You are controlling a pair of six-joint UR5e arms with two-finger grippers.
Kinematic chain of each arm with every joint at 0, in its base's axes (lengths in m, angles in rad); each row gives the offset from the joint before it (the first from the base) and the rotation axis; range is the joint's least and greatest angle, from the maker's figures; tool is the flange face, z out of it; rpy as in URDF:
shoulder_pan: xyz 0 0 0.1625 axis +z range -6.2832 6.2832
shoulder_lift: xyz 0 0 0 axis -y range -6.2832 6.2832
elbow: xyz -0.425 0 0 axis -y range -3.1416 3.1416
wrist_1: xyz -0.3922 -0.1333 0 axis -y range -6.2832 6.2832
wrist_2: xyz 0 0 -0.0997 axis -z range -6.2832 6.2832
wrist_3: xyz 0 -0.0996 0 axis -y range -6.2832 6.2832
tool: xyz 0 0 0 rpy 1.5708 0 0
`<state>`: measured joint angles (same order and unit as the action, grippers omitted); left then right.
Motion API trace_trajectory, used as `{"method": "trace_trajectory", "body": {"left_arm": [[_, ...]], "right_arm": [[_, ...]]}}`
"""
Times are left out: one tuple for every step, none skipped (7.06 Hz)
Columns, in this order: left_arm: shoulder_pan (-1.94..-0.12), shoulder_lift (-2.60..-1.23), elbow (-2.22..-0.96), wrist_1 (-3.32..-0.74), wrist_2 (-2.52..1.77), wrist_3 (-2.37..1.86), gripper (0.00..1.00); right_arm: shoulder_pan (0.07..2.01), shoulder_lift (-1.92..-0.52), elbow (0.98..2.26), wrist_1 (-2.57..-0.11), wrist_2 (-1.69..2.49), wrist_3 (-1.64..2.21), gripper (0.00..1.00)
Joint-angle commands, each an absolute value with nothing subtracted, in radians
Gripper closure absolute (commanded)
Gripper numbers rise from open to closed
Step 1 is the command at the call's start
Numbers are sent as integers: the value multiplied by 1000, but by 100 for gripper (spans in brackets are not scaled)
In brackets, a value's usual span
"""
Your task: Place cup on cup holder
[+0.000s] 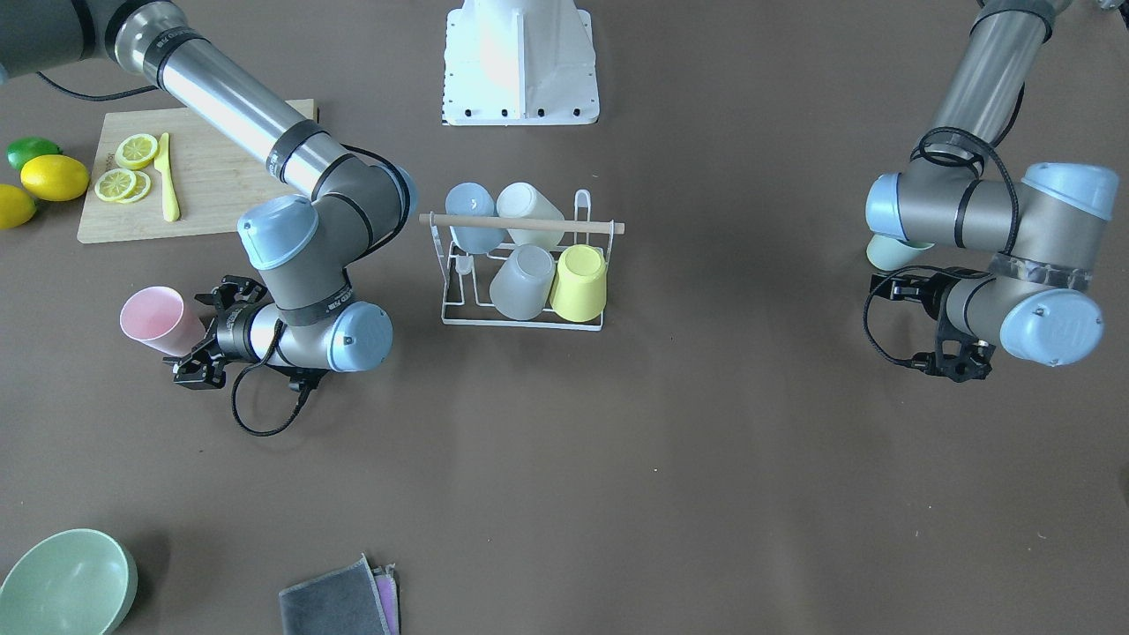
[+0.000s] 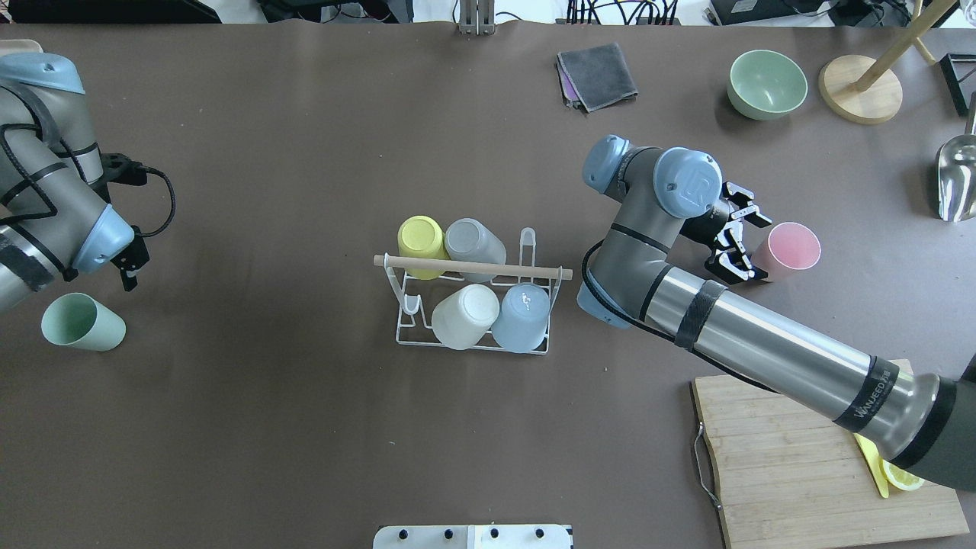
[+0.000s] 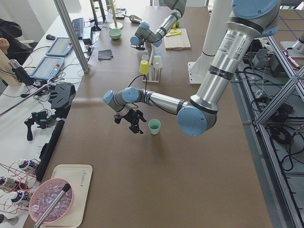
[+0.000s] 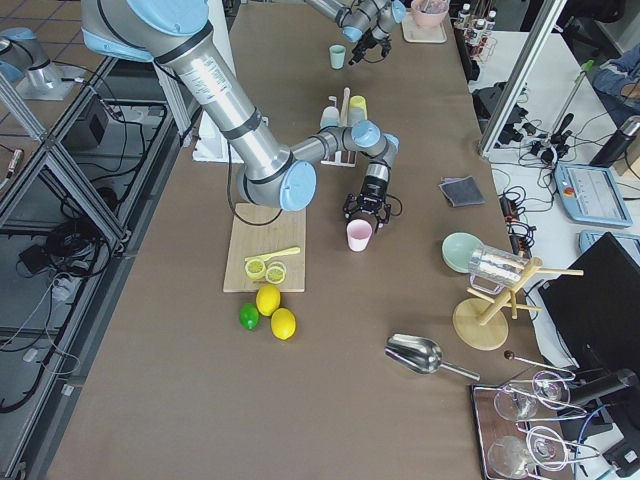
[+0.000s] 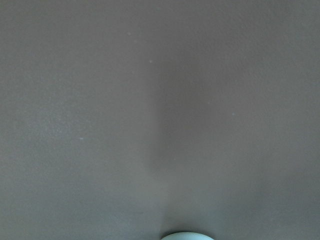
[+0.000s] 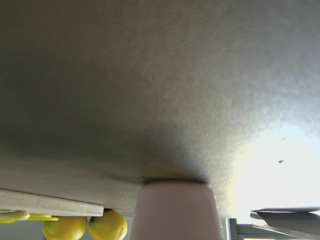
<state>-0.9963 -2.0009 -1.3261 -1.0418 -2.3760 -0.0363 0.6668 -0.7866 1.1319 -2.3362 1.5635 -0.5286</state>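
Note:
The cup holder, a white wire rack with a wooden rod [image 2: 549,271] on top, stands mid-table, and it also shows in the front view [image 1: 609,227]. It holds yellow, grey, white and blue cups upside down. A pink cup [image 2: 787,249] stands upright to its right, and it also shows in the front view [image 1: 157,319]. My right gripper [image 2: 743,245] is open, low, with its fingertips at the pink cup's near side. A pale green cup [image 2: 82,322] stands at the far left. My left gripper [image 1: 917,324] is open and empty, just beside the green cup.
A cutting board [image 1: 212,185] with lemon slices and a yellow knife lies behind my right arm, with lemons and a lime [image 1: 40,176] beside it. A green bowl [image 2: 766,84], a folded cloth [image 2: 598,75], a wooden stand [image 2: 862,95] and a metal scoop [image 2: 957,179] are at the far edge.

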Motion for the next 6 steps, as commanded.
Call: {"method": "trace_trajectory", "body": {"left_arm": [[-982,-2005,-1316,-991,-2375,23,2],[-971,-2005,-1312,-974,-2375,40,2],[-971,-2003,-1310,-962,-2375,44,2],[-966,-2003,-1307,-942,-2375,70,2],[-963,-2005,-1296,-939,-2376,72,2],[-963,-2005,-1296,-924,-2382,74,2]], "right_arm": [[666,-795,1137,-2335,1552,-529,1],[666,-802,1143,-2335,1552,-540,1],[666,-828,1178,-2335,1552,-545,1],[666,-854,1213,-2335,1548,-543,1],[667,-860,1219,-2335,1545,-543,1],[666,-864,1220,-2335,1545,-545,1]]}}
